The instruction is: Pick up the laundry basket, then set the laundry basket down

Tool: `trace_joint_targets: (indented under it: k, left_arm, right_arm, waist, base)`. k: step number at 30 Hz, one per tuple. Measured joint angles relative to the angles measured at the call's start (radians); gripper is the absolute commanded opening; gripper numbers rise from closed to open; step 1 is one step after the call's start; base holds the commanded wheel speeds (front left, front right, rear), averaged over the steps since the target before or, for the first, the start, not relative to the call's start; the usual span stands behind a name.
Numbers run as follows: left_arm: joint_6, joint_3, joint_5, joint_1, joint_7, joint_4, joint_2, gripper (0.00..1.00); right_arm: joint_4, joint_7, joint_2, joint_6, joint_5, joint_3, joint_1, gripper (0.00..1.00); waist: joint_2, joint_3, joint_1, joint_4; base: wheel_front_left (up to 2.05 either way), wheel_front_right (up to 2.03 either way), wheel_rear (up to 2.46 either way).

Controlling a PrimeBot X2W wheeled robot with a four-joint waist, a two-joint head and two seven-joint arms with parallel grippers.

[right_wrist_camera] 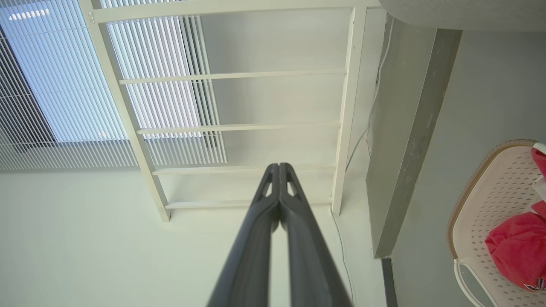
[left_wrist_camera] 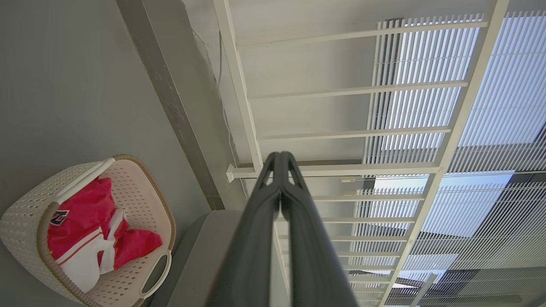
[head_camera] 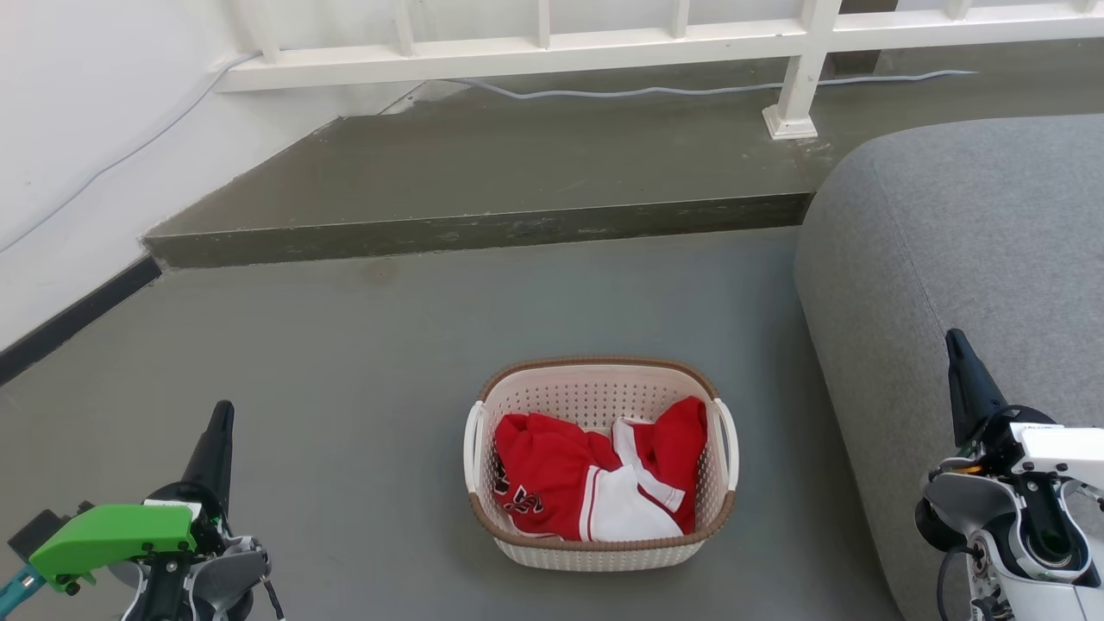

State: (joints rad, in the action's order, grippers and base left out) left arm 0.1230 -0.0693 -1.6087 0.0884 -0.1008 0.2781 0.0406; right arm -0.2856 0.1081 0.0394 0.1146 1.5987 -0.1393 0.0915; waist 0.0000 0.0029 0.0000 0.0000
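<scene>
Laundry basket [head_camera: 601, 552] with perhaps a jersey [head_camera: 552, 474]; left gripper [head_camera: 222, 416], right gripper [head_camera: 954, 343] closed

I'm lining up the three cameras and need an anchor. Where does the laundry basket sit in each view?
Head view: laundry basket at lower centre, on the floor, left of the grey upholstered seat.
Left wrist view: laundry basket in the lower left corner, tilted in the picture.
Right wrist view: laundry basket at the lower right edge, cut off by the frame.
Shared landmark: the raised concrete step, a dark band in both wrist views.
</scene>
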Motion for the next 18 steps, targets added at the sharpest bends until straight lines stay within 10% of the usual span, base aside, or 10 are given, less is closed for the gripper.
trace_joint_targets:
  k: [18]
  left_arm:
    - [0.000,0.000,0.000,0.000,-0.001,0.000,0.000,0.00]
  right_arm:
    - [0.002,0.000,0.000,0.000,0.000,0.000,0.000,0.00]
  waist:
    - [0.0000,0.000,0.0000,0.000]
  base:
    - [0.00,0.00,0.00]
